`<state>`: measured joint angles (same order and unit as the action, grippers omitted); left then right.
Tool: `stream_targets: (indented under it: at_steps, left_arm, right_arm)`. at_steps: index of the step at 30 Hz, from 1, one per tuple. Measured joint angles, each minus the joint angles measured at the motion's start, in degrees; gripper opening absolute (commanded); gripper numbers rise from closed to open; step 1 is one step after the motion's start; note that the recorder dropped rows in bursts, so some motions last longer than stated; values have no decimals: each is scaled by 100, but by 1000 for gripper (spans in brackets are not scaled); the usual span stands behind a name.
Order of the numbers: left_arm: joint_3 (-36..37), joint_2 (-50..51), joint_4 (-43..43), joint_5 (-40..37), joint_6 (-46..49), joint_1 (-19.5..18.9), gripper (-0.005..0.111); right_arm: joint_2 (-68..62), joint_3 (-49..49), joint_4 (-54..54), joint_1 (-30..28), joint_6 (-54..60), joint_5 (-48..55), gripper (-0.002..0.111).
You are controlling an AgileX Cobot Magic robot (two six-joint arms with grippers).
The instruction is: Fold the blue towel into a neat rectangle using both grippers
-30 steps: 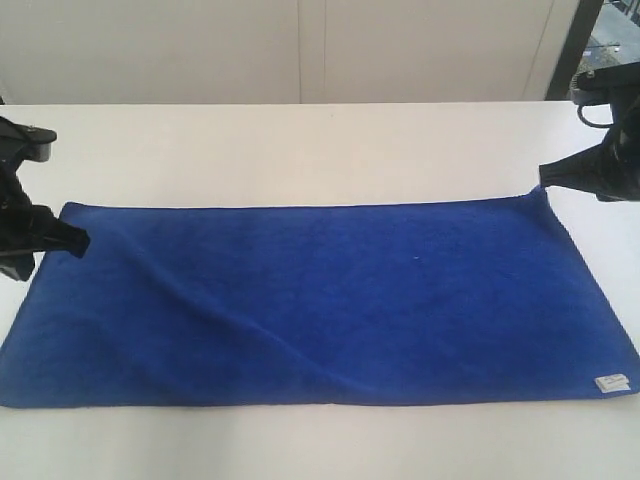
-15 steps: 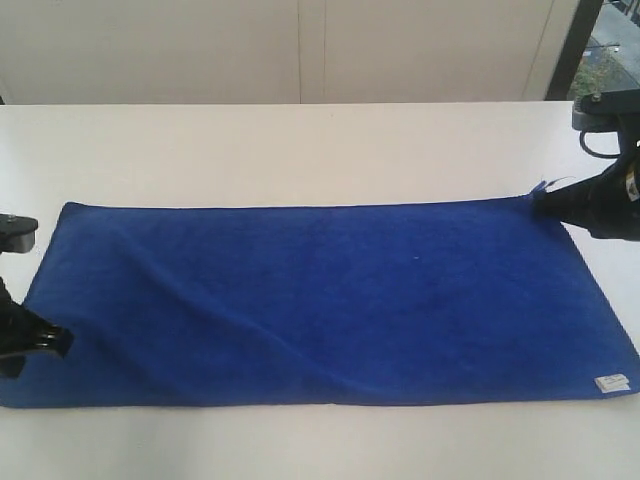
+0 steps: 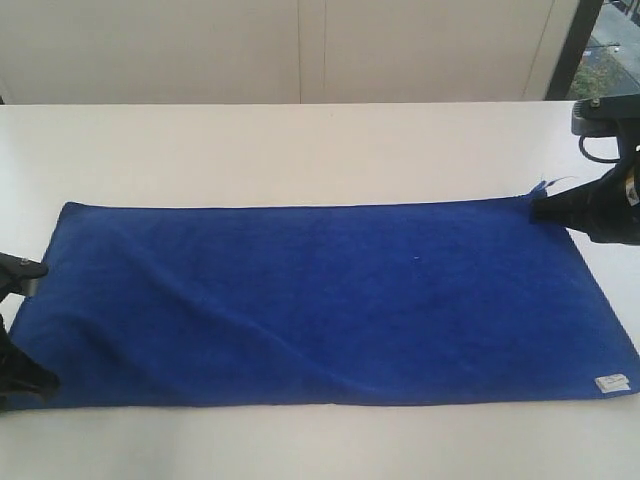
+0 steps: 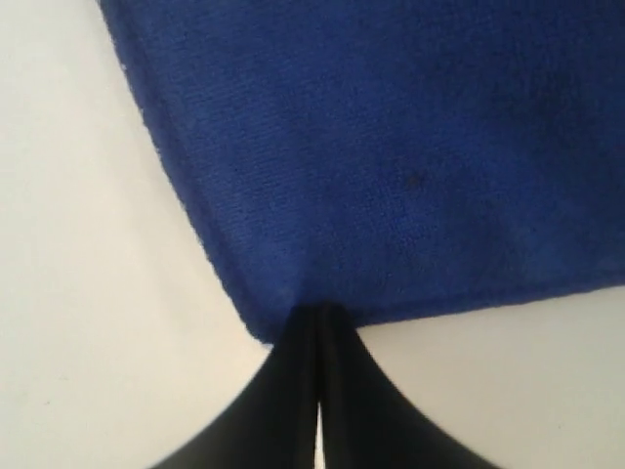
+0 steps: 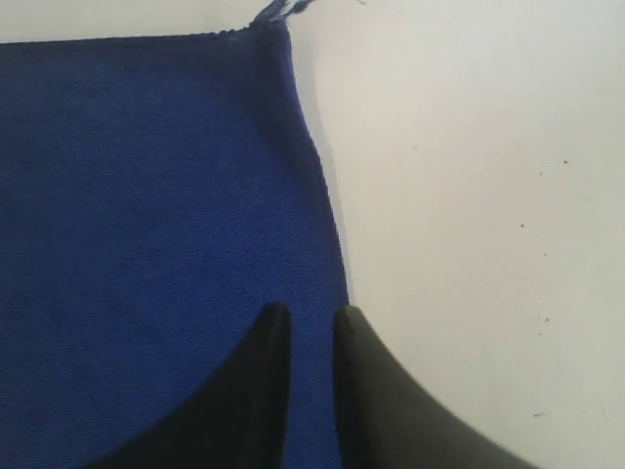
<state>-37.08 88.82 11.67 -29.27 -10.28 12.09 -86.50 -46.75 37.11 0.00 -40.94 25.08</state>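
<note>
The blue towel [image 3: 330, 300] lies spread nearly flat on the white table [image 3: 300, 150], with a shallow diagonal crease on its left half and a small white label [image 3: 611, 382] at the near right corner. My left gripper [image 3: 45, 385] is shut, its tips [image 4: 317, 311] meeting the towel [image 4: 391, 147] at the hem by the near left corner. My right gripper [image 3: 537, 210] hovers above the towel's right edge, short of the far right corner. Its jaws [image 5: 311, 318] stand a little apart over the side hem, and flat towel [image 5: 146, 195] shows in the gap. A loose thread [image 5: 278, 10] sticks out of that corner.
Bare white tabletop surrounds the towel on all sides. A pale wall [image 3: 300, 50] runs behind the table, and a dark post [image 3: 575, 50] stands at the back right. The right arm's black body and cable [image 3: 610, 130] hang over the table's right edge.
My left gripper has travelled, shut, from the towel's far left corner down its left edge to the near left corner. My right gripper has moved slightly toward the front at the same height.
</note>
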Motion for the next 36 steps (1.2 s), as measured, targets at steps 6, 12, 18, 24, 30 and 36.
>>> stream_targets:
  at_steps: [6, 12, 18, 24, 30, 36]
  left_arm:
    - [0, 0, 197, -204, -43, 0, 0]
    - [-68, -77, 280, -282, -321, 0, 0]
    - [-224, -737, 271, -330, -377, 0, 0]
    - [-120, -862, 271, 105, -179, 0, 0]
    - [91, -483, 182, 579, -155, 0, 0]
    - [95, -133, 169, 593, -139, 0, 0]
  right_arm:
    - [0, 0, 0, 0, 0, -3, 17]
    - [0, 0, 0, 0, 0, -28, 17]
    - [0, 0, 0, 0, 0, -158, 17]
    - [0, 0, 0, 2, 58, -193, 17]
    - [0, 0, 0, 2, 110, -215, 17]
    - [0, 0, 0, 2, 110, -251, 17]
